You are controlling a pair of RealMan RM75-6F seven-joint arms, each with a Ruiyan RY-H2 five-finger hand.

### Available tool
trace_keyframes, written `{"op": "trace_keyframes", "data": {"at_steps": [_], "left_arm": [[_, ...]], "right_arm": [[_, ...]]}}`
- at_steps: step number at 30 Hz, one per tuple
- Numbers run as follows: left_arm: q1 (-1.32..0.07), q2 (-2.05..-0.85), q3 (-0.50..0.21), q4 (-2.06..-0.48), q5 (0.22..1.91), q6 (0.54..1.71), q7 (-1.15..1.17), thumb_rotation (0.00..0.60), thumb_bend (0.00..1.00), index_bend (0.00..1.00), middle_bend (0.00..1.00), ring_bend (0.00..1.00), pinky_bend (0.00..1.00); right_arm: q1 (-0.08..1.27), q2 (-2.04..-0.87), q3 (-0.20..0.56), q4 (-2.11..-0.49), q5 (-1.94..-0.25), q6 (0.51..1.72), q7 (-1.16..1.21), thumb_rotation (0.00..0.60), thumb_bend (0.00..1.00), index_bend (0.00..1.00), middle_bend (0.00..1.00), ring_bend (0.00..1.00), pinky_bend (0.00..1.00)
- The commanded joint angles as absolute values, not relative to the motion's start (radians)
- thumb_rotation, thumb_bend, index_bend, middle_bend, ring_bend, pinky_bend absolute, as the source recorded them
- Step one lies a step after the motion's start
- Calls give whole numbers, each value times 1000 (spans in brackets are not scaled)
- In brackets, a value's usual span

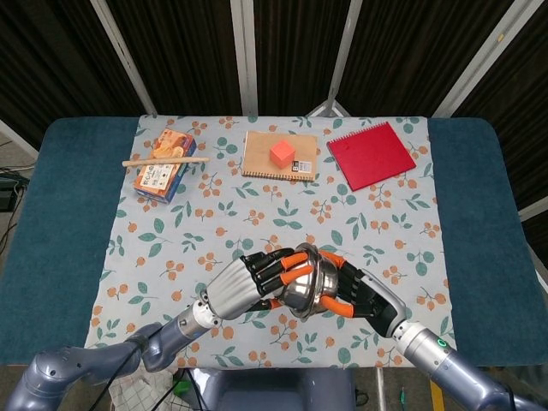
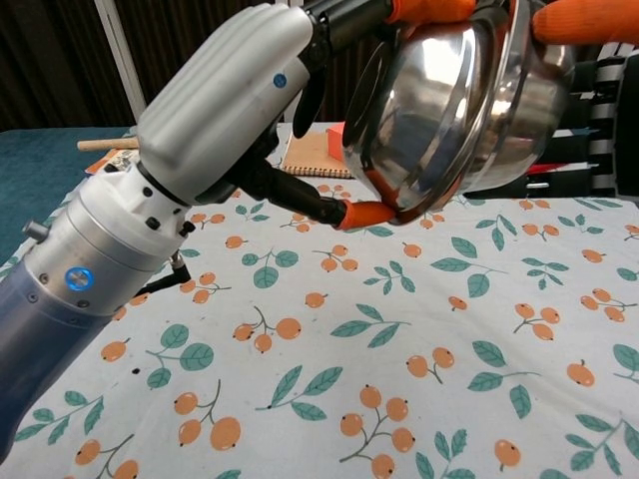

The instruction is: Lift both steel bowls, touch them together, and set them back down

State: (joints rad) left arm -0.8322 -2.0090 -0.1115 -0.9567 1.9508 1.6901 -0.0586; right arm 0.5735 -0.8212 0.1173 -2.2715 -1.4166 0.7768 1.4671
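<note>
The left hand (image 1: 244, 287) grips one steel bowl (image 2: 429, 105) and the right hand (image 1: 364, 293) grips the other steel bowl (image 2: 534, 95), rims touching above the tablecloth (image 2: 349, 339).

open floral cloth (image 1: 214, 227) mid-table; snack box (image 1: 163, 168), notebook (image 1: 279, 155), red pad (image 1: 370, 154) along far edge

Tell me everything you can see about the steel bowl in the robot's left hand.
The shiny round steel bowl has a thin flared rim and a mirror-like outside. The left hand grips it with orange-tipped fingers, tipped on its side above the floral tablecloth. Its rim appears pressed against the second steel bowl held by the right hand.
</note>
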Motion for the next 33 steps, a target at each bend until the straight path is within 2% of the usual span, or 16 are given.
{"op": "trace_keyframes", "data": {"at_steps": [1,21,29,33], "left_arm": [[-838,-2004,-116,-958,1953,1697,-57,600,483,465,568,459,695],[-814,-1887,-100,-1023,1965,1738,3,600,484,467,569,459,695],[-816,-1892,-92,-1036,1975,1744,14,600,484,467,570,459,695],[-853,-1918,-115,-1022,1966,1700,20,600,484,468,570,459,695]], "right_arm": [[561,-811,120,-2262,-1418,791,1469,600,429,685,553,540,755],[517,-758,106,-2111,-1555,825,1721,600,432,685,553,540,755],[551,-789,102,-2137,-1580,803,1715,600,435,685,553,540,755],[572,-812,109,-2169,-1561,788,1700,600,438,685,553,539,755]]}}
